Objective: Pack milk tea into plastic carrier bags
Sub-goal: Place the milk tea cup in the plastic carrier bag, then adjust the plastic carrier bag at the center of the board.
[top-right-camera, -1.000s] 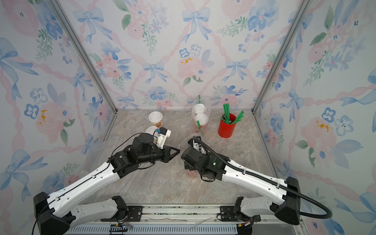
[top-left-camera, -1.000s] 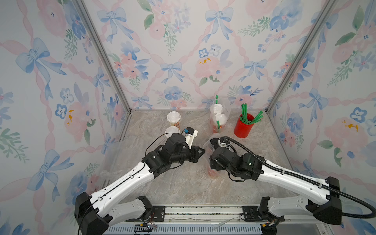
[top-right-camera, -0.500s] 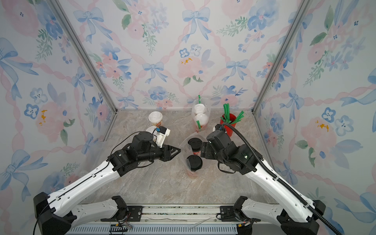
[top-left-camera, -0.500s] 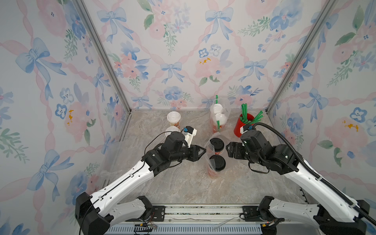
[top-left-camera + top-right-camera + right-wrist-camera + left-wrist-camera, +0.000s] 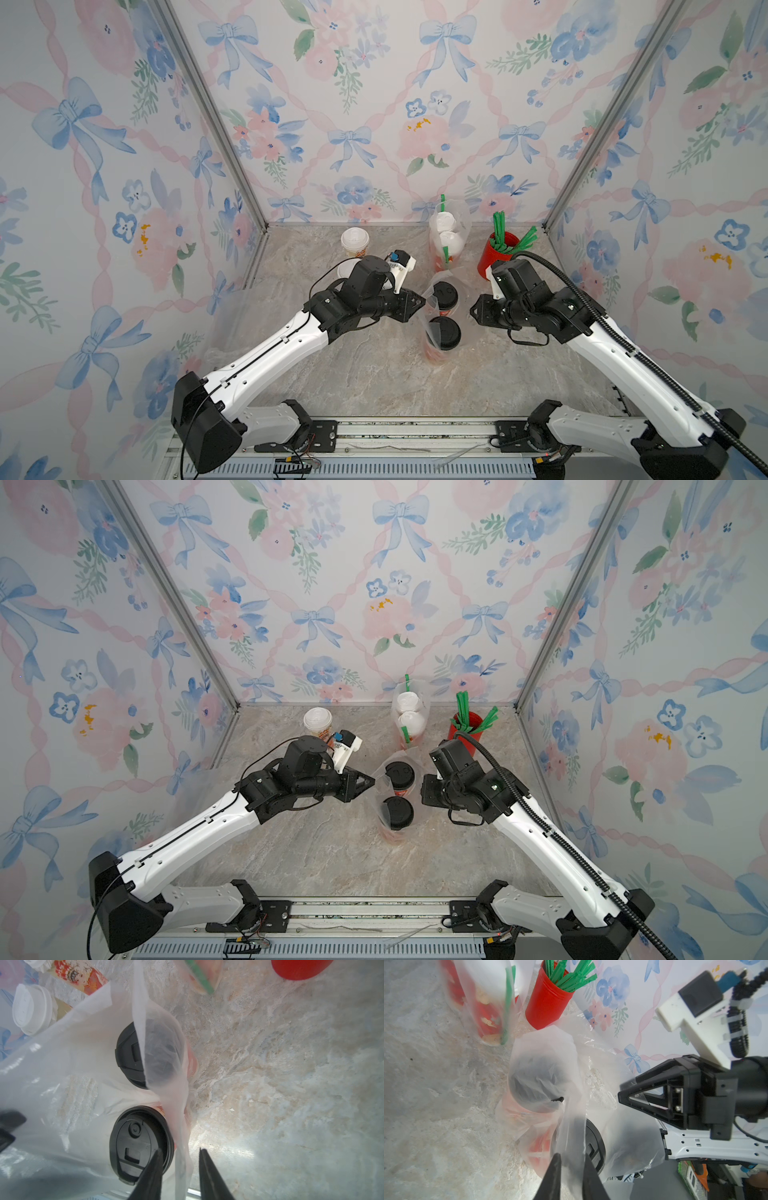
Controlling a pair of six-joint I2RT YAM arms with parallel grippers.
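Two black-lidded red milk tea cups (image 5: 444, 296) (image 5: 398, 812) stand upright inside a clear plastic carrier bag (image 5: 430, 286) (image 5: 571, 1076) mid-table. My left gripper (image 5: 419, 305) (image 5: 370, 782) (image 5: 571, 1156) is at the bag's left side, shut on its plastic. My right gripper (image 5: 473, 309) (image 5: 424, 789) (image 5: 180, 1149) is at the bag's right side, its jaws nearly together round a strip of the bag (image 5: 182, 1159). The nearer black lid (image 5: 141, 1145) lies just beside its fingers. A second bag (image 5: 451, 232) at the back holds two white-lidded cups.
A red cup of green straws (image 5: 496, 253) (image 5: 548, 1007) stands just behind my right wrist. A loose white-lidded cream cup (image 5: 354, 243) stands at the back left, and another white lid (image 5: 344, 268) peeks out behind my left wrist. Walls close in on three sides.
My right arm pulled back from over the bag to the right, then came in at the bag's right edge and closed its jaws. My left gripper opened briefly and shut again.
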